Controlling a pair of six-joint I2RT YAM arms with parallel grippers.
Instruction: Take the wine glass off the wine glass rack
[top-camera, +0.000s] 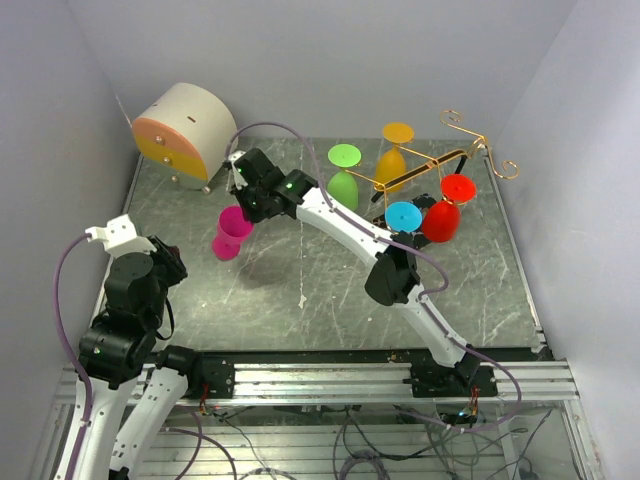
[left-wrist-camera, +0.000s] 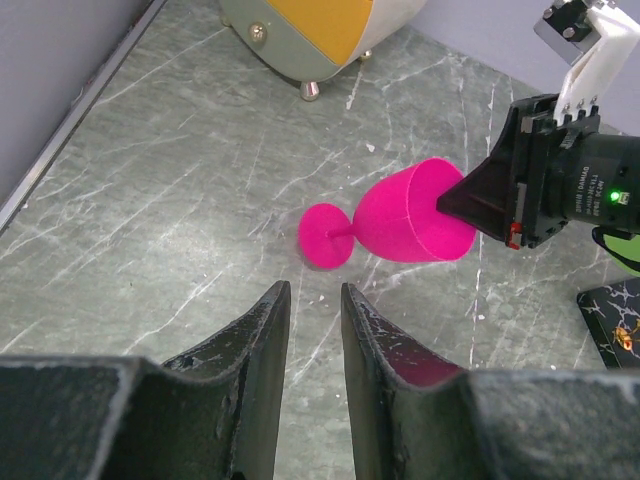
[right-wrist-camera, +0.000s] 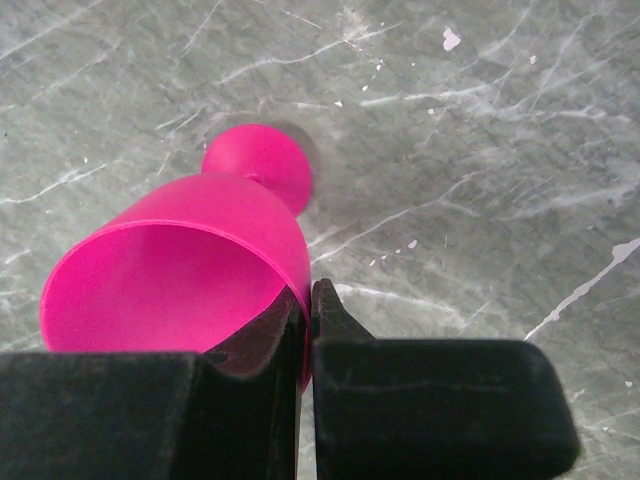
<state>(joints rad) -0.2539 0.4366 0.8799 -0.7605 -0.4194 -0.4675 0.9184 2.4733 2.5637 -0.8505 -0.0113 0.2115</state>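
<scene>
Fingers of the right gripper (right-wrist-camera: 305, 300) pinch the rim of a pink wine glass (right-wrist-camera: 180, 260), one finger inside the bowl and one outside. The glass hangs tilted over the grey marbled table (top-camera: 330, 312), foot lowest and close to the surface. It is well apart from the gold wine glass rack (top-camera: 430, 165) at the back right, where green, orange, blue and red glasses hang. The left gripper (left-wrist-camera: 312, 295) hovers nearby, jaws narrowly parted, holding nothing. A round cream box (top-camera: 180, 130) sits back left.

Pink wine glass (left-wrist-camera: 405, 215) tilted, foot lowest; gold wire wine glass rack (top-camera: 425, 168) well apart, far right.
</scene>
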